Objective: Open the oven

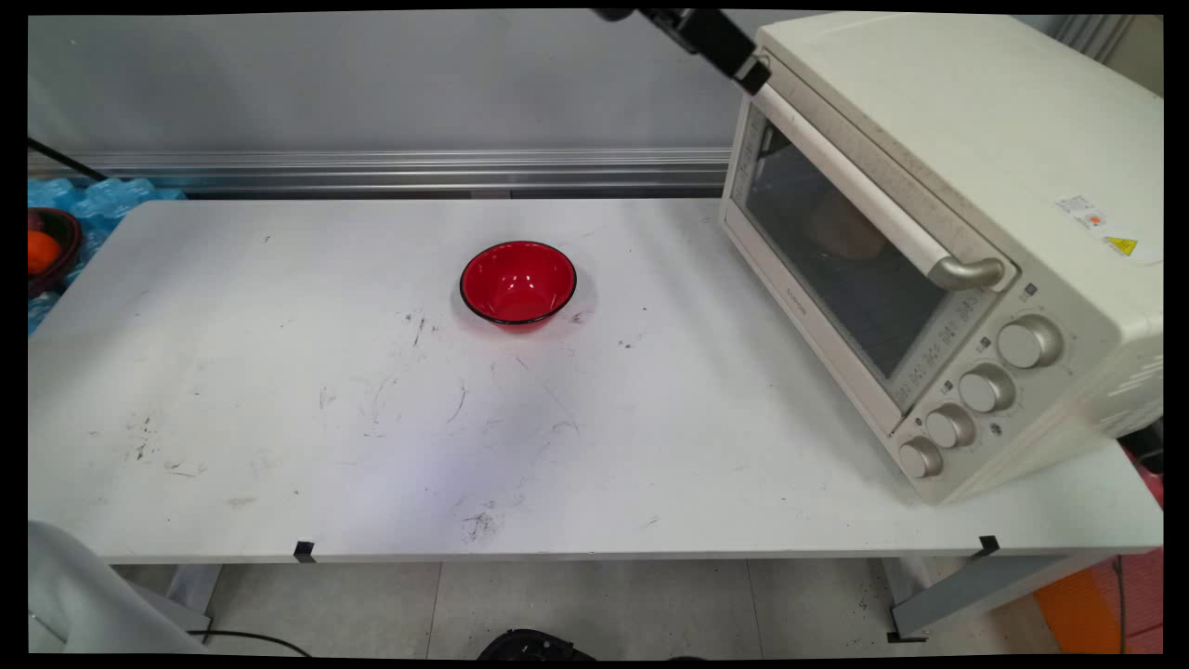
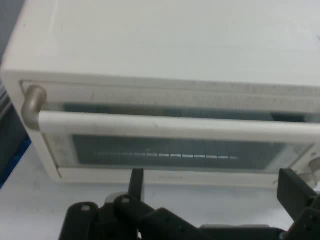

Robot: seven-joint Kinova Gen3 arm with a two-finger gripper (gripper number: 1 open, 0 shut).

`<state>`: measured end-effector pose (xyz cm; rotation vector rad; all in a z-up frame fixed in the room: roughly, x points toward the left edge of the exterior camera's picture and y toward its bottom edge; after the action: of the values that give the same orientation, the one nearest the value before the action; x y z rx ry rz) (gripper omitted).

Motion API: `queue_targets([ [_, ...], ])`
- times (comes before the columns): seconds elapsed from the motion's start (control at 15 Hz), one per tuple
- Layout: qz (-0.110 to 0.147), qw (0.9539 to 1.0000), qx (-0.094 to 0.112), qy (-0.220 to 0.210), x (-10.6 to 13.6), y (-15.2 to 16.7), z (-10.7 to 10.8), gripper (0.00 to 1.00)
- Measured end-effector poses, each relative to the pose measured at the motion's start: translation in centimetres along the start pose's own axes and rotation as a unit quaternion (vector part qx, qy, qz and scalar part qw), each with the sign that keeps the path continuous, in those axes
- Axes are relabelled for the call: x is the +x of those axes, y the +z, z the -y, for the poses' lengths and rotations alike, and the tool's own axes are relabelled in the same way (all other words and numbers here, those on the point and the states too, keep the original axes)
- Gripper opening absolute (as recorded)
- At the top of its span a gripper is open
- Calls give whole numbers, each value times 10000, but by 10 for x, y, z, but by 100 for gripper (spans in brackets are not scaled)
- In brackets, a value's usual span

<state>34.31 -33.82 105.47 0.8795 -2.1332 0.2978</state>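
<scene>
A cream toaster oven (image 1: 975, 158) stands on the right of the white table (image 1: 279, 418), its glass door shut. My gripper (image 1: 743, 70) hangs at the top edge, just above the far end of the door's handle bar (image 1: 864, 200). In the hand view the gripper (image 2: 215, 190) is open, its fingers (image 2: 136, 182) spread wide in front of the handle bar (image 2: 175, 125) and not touching it. A brownish thing (image 1: 845, 228) shows dimly behind the glass. An empty red bowl (image 1: 517, 282) sits at mid-table, well away from the gripper.
Several knobs (image 1: 985, 388) line the oven's near right end. Off the table's left end are blue packs (image 1: 102, 197) and a dark bowl with something orange (image 1: 42, 251). A metal rail (image 1: 418, 167) runs along the wall behind.
</scene>
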Motion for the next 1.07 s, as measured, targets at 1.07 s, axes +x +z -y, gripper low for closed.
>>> queue_targets([
  [1.07, 282, 9990, 206, 269, 63, 86, -4, 100],
])
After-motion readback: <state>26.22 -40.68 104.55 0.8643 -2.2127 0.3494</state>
